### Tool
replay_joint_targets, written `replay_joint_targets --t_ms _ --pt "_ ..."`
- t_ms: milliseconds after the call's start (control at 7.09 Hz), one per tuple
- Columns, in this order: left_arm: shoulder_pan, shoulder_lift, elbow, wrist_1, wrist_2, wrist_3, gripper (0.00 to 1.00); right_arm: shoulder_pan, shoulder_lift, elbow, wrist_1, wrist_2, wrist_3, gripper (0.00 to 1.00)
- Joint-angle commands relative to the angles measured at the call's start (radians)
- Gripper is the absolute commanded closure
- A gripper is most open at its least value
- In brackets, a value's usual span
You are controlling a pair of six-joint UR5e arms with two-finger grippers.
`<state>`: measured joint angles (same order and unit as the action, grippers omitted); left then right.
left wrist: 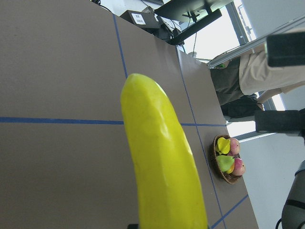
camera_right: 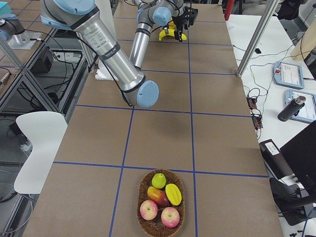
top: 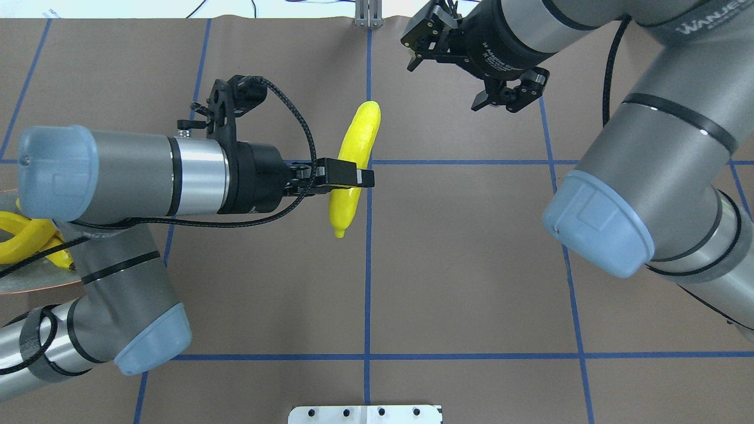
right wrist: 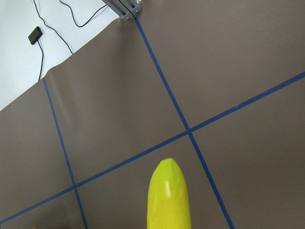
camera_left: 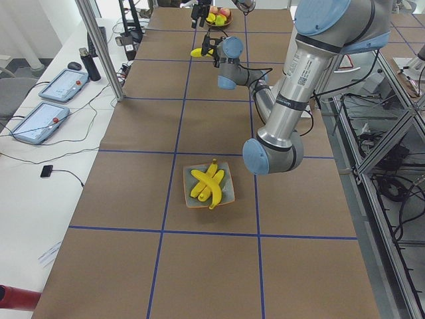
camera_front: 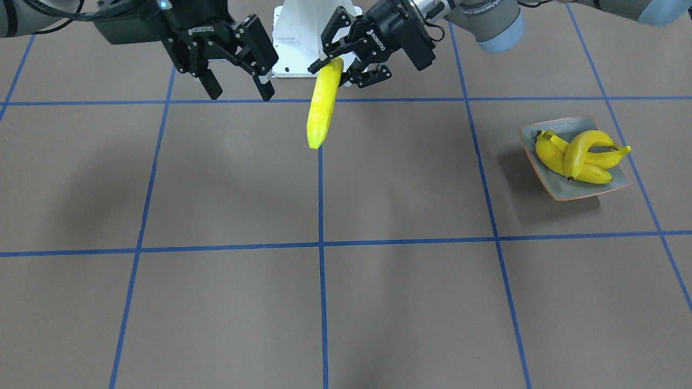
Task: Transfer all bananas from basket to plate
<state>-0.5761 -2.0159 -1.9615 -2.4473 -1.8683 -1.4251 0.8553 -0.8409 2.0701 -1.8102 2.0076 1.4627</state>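
Our left jaws grasp one banana (camera_front: 323, 105), holding it aloft over the middle of the tabletop (camera_front: 411, 302); our right jaws stand released just beside it; three bananas (camera_front: 578, 156) lie piled on the plate (camera_front: 567, 127).

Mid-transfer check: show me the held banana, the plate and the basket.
held banana (camera_front: 323, 105): front-facing view, middle of its body.
plate (camera_front: 573, 125): front-facing view, bare surface by the rim.
basket (camera_right: 157, 228): exterior right view, wicker wall at its near end.
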Motion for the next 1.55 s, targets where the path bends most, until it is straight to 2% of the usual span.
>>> replay_joint_targets --t_ms 0,282,565,847,1129,1411 --pt "-0.016 0.176 -0.090 0.001 -0.005 0.002 1.00 0.081 -0.111 -0.011 0.002 0.028 -0.184 0.00" --pt "-0.056 0.329 -0.131 -0.004 -0.012 0.015 1.00 0.192 -0.219 -0.036 0.002 0.094 -0.412 0.00" --pt "-0.207 0.443 -0.117 -0.001 -0.183 0.059 1.00 0.281 -0.311 -0.065 0.000 0.134 -0.653 0.00" --pt "-0.344 0.593 -0.096 -0.004 -0.312 0.211 1.00 0.393 -0.400 -0.105 0.002 0.190 -0.949 0.00" --pt "-0.457 0.637 0.013 -0.009 -0.408 0.342 1.00 0.483 -0.475 -0.137 0.002 0.204 -1.213 0.00" --pt "-0.496 0.640 0.125 -0.010 -0.428 0.402 1.00 0.572 -0.500 -0.194 0.002 0.256 -1.411 0.00"
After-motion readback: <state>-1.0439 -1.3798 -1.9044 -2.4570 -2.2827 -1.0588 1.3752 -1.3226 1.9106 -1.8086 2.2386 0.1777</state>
